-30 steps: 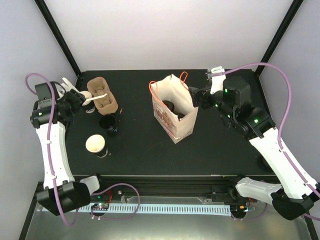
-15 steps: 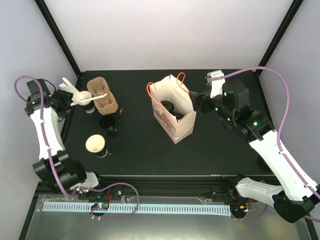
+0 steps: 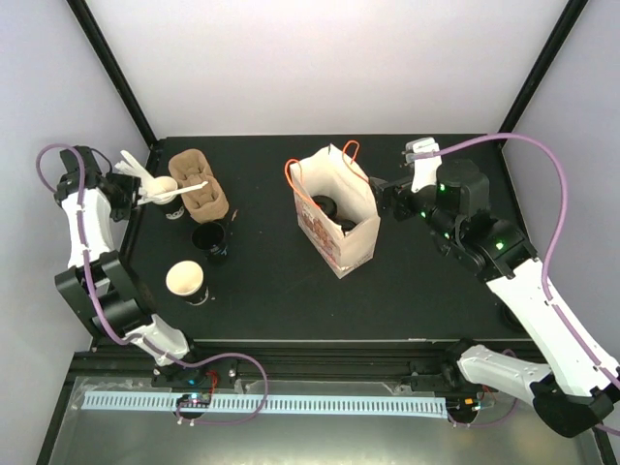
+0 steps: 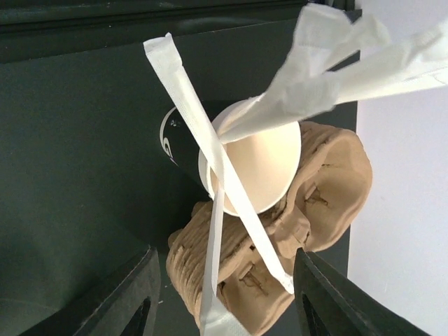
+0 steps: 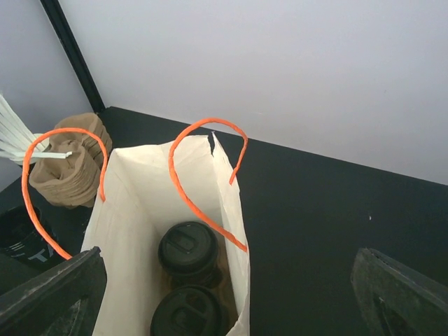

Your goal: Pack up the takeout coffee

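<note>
Top camera's high above and behind the arms, looking down on the whole bench [image 3: 281, 291] from well back. Left wrist camera's in close, aimed down at the cup of stirrer sticks [image 4: 269, 168] and the brown carriers [image 4: 329, 189] by the bench's far left edge. Right wrist camera hangs near the paper bag [image 5: 133, 203], peering into its open top, facing left; those carriers show at its left edge too.

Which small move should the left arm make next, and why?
Probably keep the left tool at the stirrer cup and close it on a stick: two lidded cups already sit in the bag; the sticks stand outside.
</note>
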